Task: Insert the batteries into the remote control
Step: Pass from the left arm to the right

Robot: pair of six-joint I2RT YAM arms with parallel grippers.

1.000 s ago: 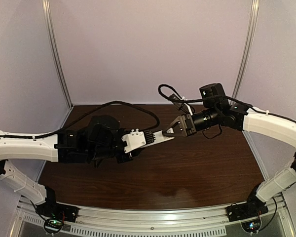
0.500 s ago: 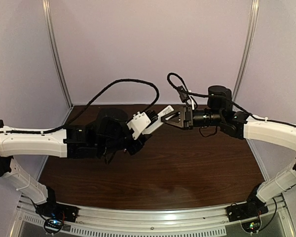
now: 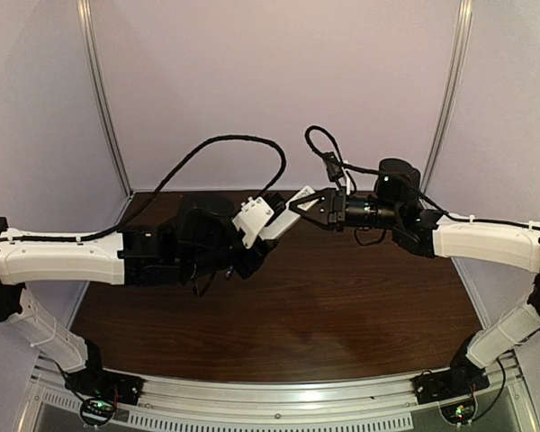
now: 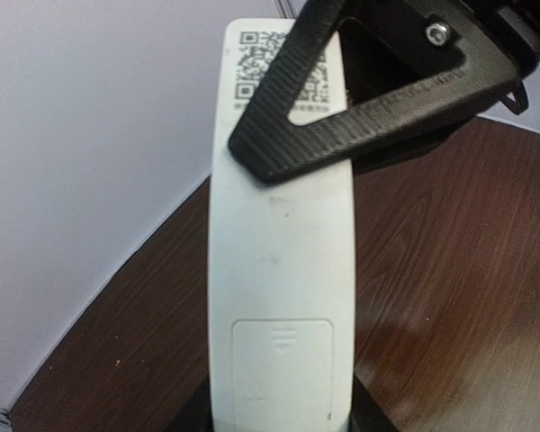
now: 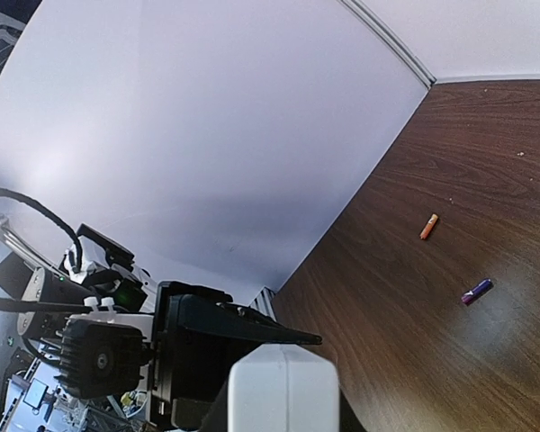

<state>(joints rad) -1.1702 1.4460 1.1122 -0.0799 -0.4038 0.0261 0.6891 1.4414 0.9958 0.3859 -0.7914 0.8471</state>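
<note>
The white remote control (image 4: 279, 270) is held off the table, back face toward the left wrist camera, with its battery cover (image 4: 282, 369) in place and a QR label at the far end. My left gripper (image 3: 261, 236) is shut on its near end. My right gripper (image 3: 299, 203) is closed over the labelled far end, and one black finger (image 4: 360, 117) lies across that face. From the right wrist, the remote's end (image 5: 283, 391) sits under a finger (image 5: 252, 326). Both batteries lie loose on the table: an orange-red one (image 5: 428, 227) and a purple one (image 5: 476, 291).
The dark wooden table (image 3: 342, 306) is closed in by pale walls with metal corner posts (image 3: 108, 108). A black cable (image 3: 225, 144) loops above the left arm, and another (image 3: 328, 153) rises over the right wrist.
Both arms carried the remote up and toward the back wall, tilting its far end upward. The right jaws, wider before, closed onto that far end.
</note>
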